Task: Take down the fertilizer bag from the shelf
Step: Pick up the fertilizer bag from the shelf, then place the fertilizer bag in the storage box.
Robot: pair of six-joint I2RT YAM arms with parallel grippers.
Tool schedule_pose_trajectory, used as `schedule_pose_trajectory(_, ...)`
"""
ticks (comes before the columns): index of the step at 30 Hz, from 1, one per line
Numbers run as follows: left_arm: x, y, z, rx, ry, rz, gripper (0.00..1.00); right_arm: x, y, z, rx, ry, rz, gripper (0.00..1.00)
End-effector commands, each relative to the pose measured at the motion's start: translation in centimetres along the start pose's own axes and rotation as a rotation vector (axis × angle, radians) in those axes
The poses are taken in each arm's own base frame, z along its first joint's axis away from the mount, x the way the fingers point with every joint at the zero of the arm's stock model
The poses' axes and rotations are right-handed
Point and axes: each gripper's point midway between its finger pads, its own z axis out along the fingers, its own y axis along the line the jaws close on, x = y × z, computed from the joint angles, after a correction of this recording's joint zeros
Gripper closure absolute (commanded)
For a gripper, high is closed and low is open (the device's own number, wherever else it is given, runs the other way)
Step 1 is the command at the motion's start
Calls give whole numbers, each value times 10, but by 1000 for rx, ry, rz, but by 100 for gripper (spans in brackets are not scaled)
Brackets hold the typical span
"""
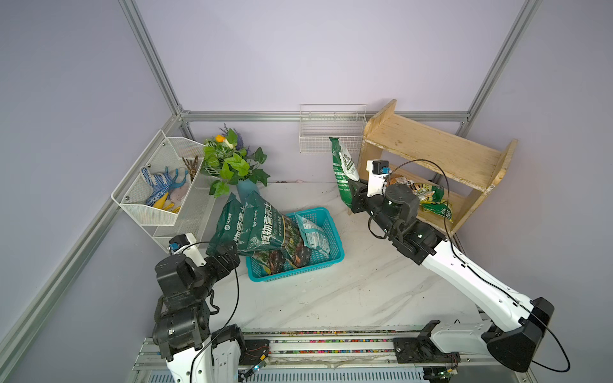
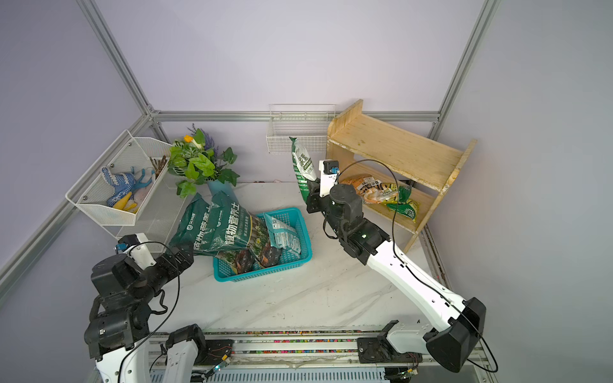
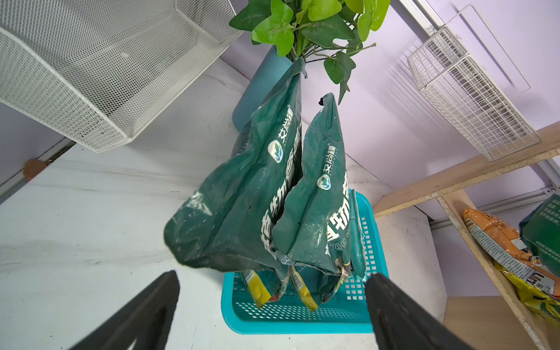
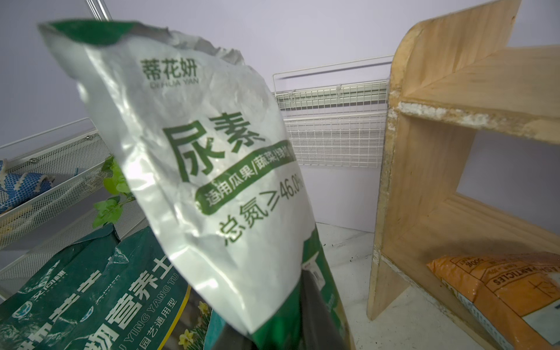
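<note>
Green-and-white foil fertilizer bag (image 1: 343, 165) hangs clear of the light wooden two-tier shelf (image 1: 431, 146), just beside its end. The bag's long axis is upright, and the right fingers (image 1: 355, 186) pinch its lower part above the marble table (image 1: 331, 291). Left fingers (image 3: 145, 315) are spread, empty and well apart from it. Setting it down likely falls to the right arm.

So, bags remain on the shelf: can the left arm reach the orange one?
Probably not: the left pincer sits far from the orange bag, at the left edge of the soil bags, and the right arm crowds the shelf front.
</note>
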Motion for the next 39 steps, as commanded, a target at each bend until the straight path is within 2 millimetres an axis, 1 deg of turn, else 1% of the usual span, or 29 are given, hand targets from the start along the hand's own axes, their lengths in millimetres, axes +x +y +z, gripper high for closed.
schedule_pose_trajectory(1, 1, -2, -1, 13, -6, 2, 0, -57, 17, -9, -73, -249, 99, 100)
schedule_pose_trajectory(3, 1, -2, -1, 13, -4, 2, 0, -43, 20, 0, -81, -231, 98, 100)
schedule_pose_trajectory(8, 1, -2, -1, 14, -5, 2, 1, -12, 33, 18, -125, -197, 94, 100)
schedule_pose_trajectory(13, 1, -2, 0, 15, -2, 1, 0, 16, 41, 24, -176, -201, 108, 100)
schedule_pose_trajectory(19, 1, -2, -1, 16, -3, 2, 0, 49, 41, 34, -182, -170, 100, 100)
schedule_pose_trajectory(22, 1, -2, 0, 16, -2, 2, 0, 61, 42, 38, -188, -154, 98, 100)
schedule_pose_trajectory(28, 1, -2, -1, 16, -3, 3, 1, 78, 47, 46, -210, -129, 97, 100)
schedule_pose_trajectory(30, 1, -2, -1, 16, -3, 3, 0, 84, 48, 48, -213, -123, 98, 100)
schedule_pose_trajectory(31, 1, -2, -1, 16, -4, 3, 0, 83, 48, 48, -216, -127, 99, 100)
schedule_pose_trajectory(33, 1, -2, -1, 16, -4, 3, 0, 100, 49, 56, -214, -100, 94, 100)
schedule_pose_trajectory(39, 1, -2, -1, 15, -5, 2, 0, 120, 48, 66, -206, -77, 90, 100)
